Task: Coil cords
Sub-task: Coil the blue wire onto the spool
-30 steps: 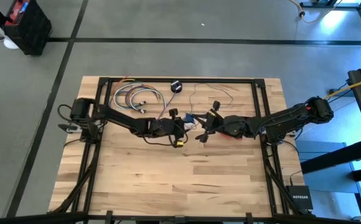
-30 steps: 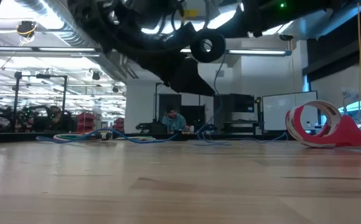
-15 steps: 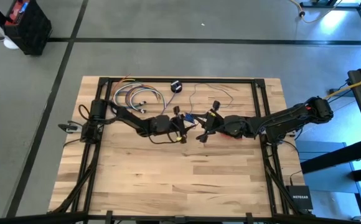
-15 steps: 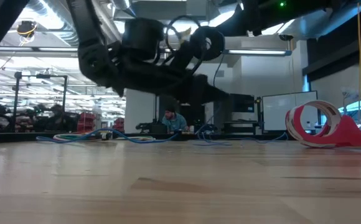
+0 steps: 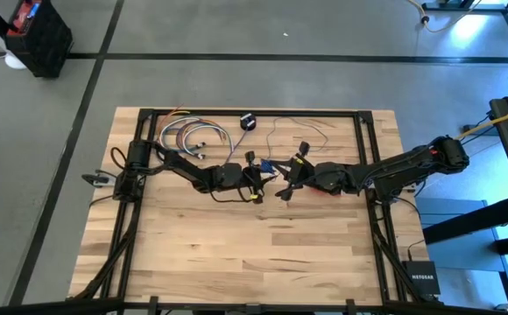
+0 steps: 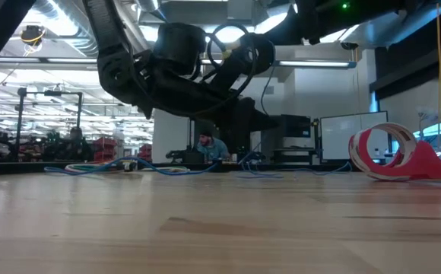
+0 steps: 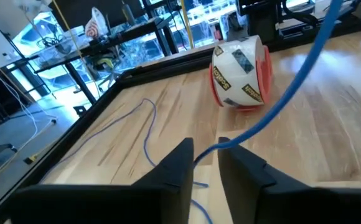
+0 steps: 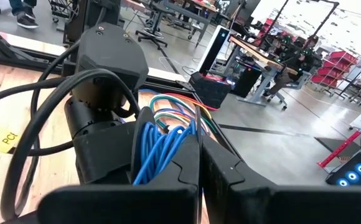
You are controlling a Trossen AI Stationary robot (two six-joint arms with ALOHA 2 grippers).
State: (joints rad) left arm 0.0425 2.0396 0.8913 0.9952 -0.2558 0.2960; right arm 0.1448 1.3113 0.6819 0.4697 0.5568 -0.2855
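left gripper (image 7: 204, 163) is hanging mid-tabletop, fingers narrowly apart with a blue cord (image 7: 274, 106) running between them; actual clamping cannot be confirmed. right gripper (image 8: 199, 163) is facing it, fingers pressed together on a bunch of blue cord loops (image 8: 159, 149). risk: the cord is likely slipping free if the left fingers are not gripping, undoing the coil. the black puck (image 5: 249, 121) is lying near the far edge; its thin cord is hard to trace.

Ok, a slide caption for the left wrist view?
Left gripper closing around a blue cord, tape roll standing beyond.
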